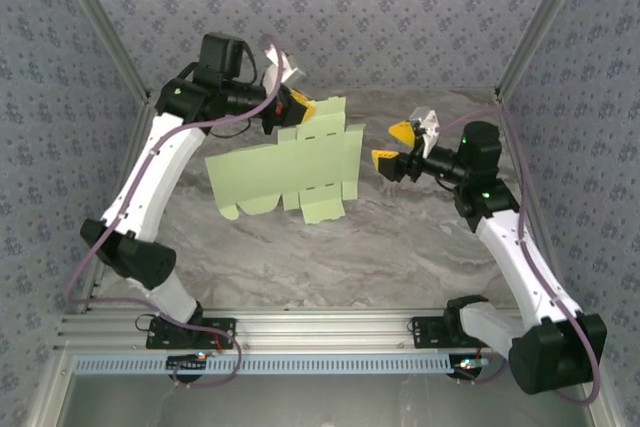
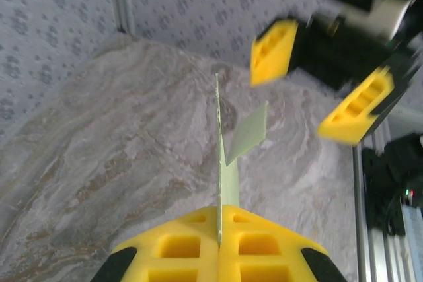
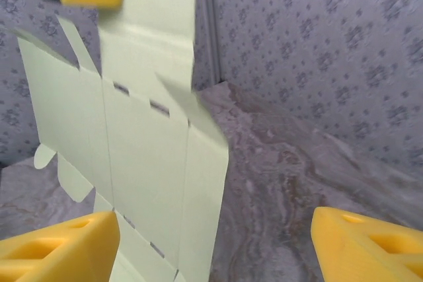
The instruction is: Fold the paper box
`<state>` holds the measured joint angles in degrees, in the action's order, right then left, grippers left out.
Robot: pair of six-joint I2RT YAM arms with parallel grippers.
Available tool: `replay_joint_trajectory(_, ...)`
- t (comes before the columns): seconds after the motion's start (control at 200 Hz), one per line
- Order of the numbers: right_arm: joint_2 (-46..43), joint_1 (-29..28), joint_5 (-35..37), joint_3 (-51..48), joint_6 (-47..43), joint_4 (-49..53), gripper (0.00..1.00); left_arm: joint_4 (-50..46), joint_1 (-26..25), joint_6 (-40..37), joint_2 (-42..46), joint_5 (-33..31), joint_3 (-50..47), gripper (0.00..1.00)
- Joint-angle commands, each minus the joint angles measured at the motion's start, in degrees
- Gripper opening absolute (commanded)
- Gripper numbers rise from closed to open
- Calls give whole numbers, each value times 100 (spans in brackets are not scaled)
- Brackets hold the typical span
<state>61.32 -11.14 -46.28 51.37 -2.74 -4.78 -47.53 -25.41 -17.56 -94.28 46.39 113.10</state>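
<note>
The box (image 1: 290, 172) is a flat die-cut sheet held in the air above the table (image 1: 400, 247). No panel is folded up, so it has no walls and encloses nothing.

The left end effector (image 1: 300, 107) is pinched fully closed on the sheet's far upper edge. In the left wrist view the card runs edge-on out of the closed pads (image 2: 218, 242) and away from them.

From above, the sheet's long axis runs across the table, dipping a little toward the near left. Its flaps and tabs hang along the near side.

The right end effector (image 1: 393, 145) has its jaws wide apart and grips nothing. It sits just off the sheet's right-hand edge, close but not touching, with its opening turned toward the card.

In the right wrist view the creased panels stand ahead and to the left, and the sheet's nearest edge falls inside the gap between the fingers (image 3: 66, 246).

So the coming move likely depends on that right edge panel. The box lies to the left of the right end effector, which would have to move sideways onto the card and close on it — the left arm only anchors. The thin card may bend away on contact.
</note>
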Motion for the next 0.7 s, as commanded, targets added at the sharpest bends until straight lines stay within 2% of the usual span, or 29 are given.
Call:
replay_joint_trajectory(0.0, 337, -295, -359, -240, 417, -994, 78, 1136, 27, 835, 320, 349, -342, 0)
replay_joint_trajectory(0.19, 820, -417, -866, -515, 672, -2294, 75, 1263, 62, 1176, 410, 397, -391, 0)
replay_joint_trajectory(0.355, 1008, -403, -1202, -599, 1014, -3006, 64, 1481, 113, 1353, 521, 416, -581, 0)
replay_joint_trajectory(0.49, 1056, -269, -1155, -803, 1534, -3767, 58, 1760, 231, 1557, 599, 455, -785, 0)
replay_joint_trajectory(0.695, 1233, -253, -1008, -813, 1789, -4047, 31, 2035, 315, 1722, 668, 486, -1003, 0)
